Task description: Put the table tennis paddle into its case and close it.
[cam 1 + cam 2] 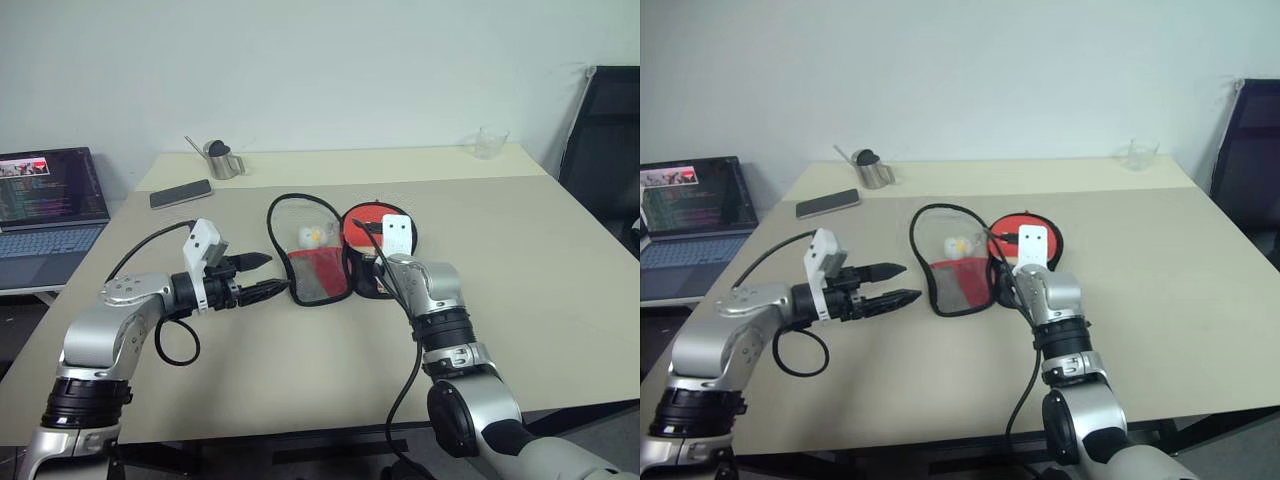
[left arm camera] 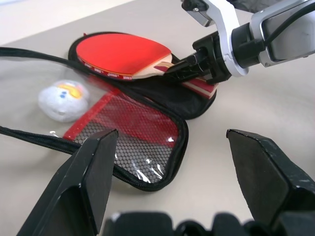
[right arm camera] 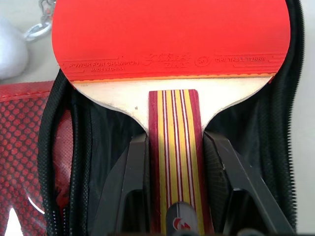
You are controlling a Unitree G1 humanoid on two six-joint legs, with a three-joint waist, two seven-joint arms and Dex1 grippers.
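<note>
The table tennis paddle [image 3: 172, 34] lies with its red face inside the right half of the opened case [image 2: 142, 137], which rests flat on the table [image 1: 520, 260]. Its striped wooden handle [image 3: 177, 162] sticks out toward me. My right gripper [image 3: 174, 142] is shut on that handle, one black finger on each side. The case's other half, with its red mesh pocket [image 1: 318, 275], is spread to the left, and a white ball charm [image 1: 311, 236] lies on it. My left gripper [image 1: 275, 273] hovers open just left of the case, touching nothing.
At the table's far left corner are a phone [image 1: 181, 193] and a metal cup [image 1: 222, 160]. A laptop [image 1: 45, 200] sits on a side desk to the left. A clear glass bowl [image 1: 490, 143] stands at the far right, with a black chair [image 1: 605, 140] beyond the table edge.
</note>
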